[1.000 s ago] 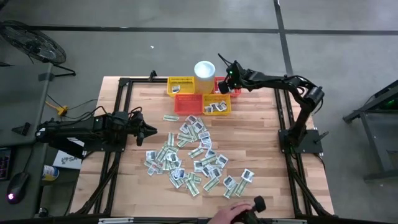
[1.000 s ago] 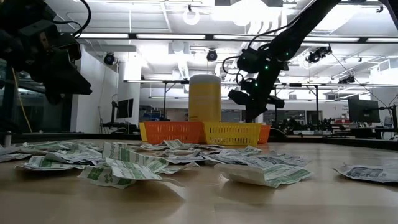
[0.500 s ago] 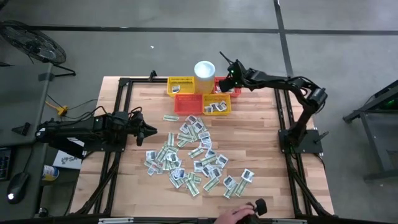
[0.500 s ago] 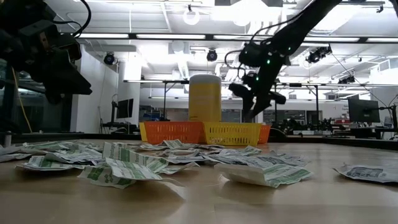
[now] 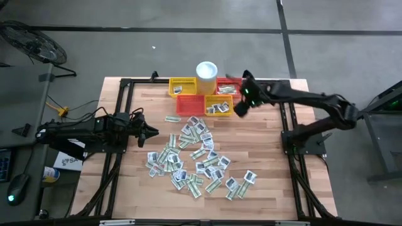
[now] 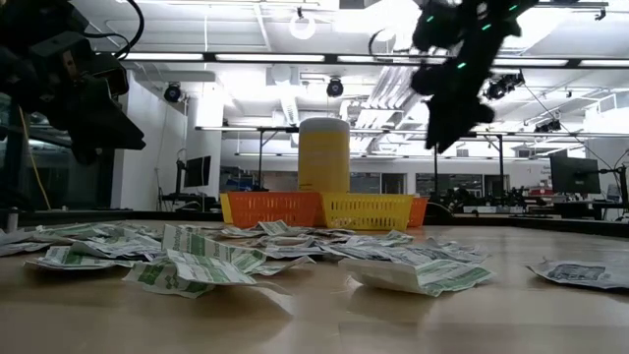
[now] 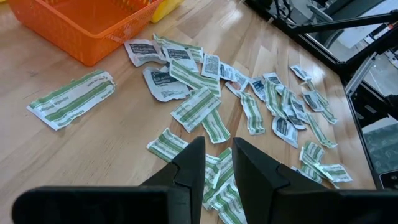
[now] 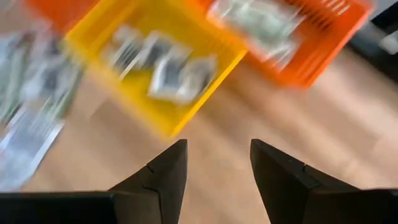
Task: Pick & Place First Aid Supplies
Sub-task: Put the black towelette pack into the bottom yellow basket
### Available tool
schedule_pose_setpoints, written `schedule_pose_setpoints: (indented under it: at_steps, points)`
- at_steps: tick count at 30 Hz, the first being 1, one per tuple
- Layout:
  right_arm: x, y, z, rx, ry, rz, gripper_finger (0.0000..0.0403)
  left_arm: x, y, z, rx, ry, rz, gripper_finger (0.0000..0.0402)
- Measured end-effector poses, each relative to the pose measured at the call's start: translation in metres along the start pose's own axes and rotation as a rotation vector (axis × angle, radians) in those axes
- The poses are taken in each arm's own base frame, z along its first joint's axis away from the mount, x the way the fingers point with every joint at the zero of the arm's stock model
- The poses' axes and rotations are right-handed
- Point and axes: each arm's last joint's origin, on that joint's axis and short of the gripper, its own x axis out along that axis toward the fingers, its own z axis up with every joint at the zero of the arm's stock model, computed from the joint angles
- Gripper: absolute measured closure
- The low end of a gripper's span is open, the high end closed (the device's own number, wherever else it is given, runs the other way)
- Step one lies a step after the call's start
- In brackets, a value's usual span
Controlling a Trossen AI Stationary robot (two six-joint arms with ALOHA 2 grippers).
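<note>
Right gripper (image 5: 240, 105) pulled back from over red-orange basket (image 5: 227, 85) beside white cup (image 5: 206, 69), now past yellow basket (image 5: 218, 107); jaws parted, empty. Arm raised higher in low view. Person's hand gone from near table edge.

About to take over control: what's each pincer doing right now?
Left pincer: fingers a little apart, empty, above the packets.
Right pincer: open, empty, by the yellow basket.

Matt wooden table (image 5: 264, 144), plastic mesh baskets (image 5: 190, 103)
</note>
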Motion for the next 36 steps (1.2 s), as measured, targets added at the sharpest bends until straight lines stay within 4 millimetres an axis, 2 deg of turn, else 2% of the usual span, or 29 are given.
schedule_pose_setpoints:
  at_steps: [6,11,16,26,30,36]
  points:
    - [-0.018,0.028,-0.058,-0.016,0.086,0.161,0.0233,0.0,0.0,0.0,0.0,0.0,0.0,0.0321]
    - [-0.021,0.047,-0.106,-0.048,0.225,0.305,0.0233,0.0,0.0,0.0,0.001,0.0,0.0,0.0321]
    - [-0.019,0.067,-0.144,-0.019,0.318,0.363,0.0233,0.0,0.0,0.0,0.0,0.0,0.0,0.0321]
    - [-0.014,0.093,-0.188,0.257,0.505,0.206,0.0234,0.0,0.0,0.0,0.0,0.0,0.0,0.0321]
    - [-0.009,0.1,-0.204,0.277,0.569,0.145,0.0234,0.0,0.0,0.0,0.0,0.0,0.0,0.0321]
    - [-0.004,0.114,-0.219,0.305,0.594,0.156,0.0234,0.0,0.0,0.0,0.0,0.0,0.0,0.0321]
